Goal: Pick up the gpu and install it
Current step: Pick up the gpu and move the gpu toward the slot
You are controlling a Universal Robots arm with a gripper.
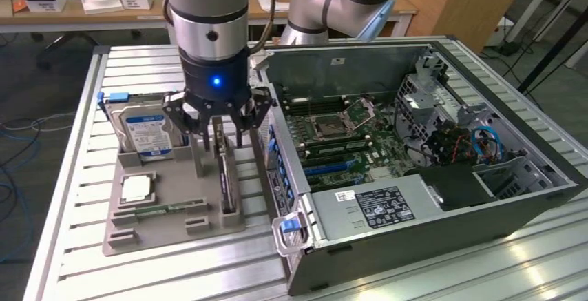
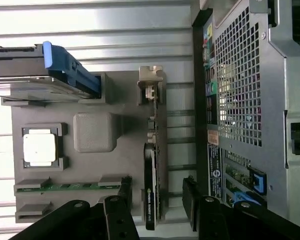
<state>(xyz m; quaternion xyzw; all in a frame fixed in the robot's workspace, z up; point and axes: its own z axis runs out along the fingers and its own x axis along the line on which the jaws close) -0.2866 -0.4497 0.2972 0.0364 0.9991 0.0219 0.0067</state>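
The gpu (image 1: 226, 173) stands on edge in a slot of the grey holder (image 1: 175, 229), with its black cooler block and green board seen edge-on (image 2: 152, 165). My gripper (image 1: 219, 130) hangs directly over its upper edge. In the wrist view the gripper (image 2: 156, 200) is open, and its black fingers (image 2: 123, 200) straddle the card with a gap on both sides, not touching it.
The grey holder (image 2: 97, 132) also carries a blue-labelled hard drive (image 1: 147, 132), a processor (image 1: 136, 188) and a memory stick (image 1: 167, 209). The open computer case (image 1: 432, 198) lies just beside the holder on the exterior view's right, its motherboard (image 1: 340, 136) exposed.
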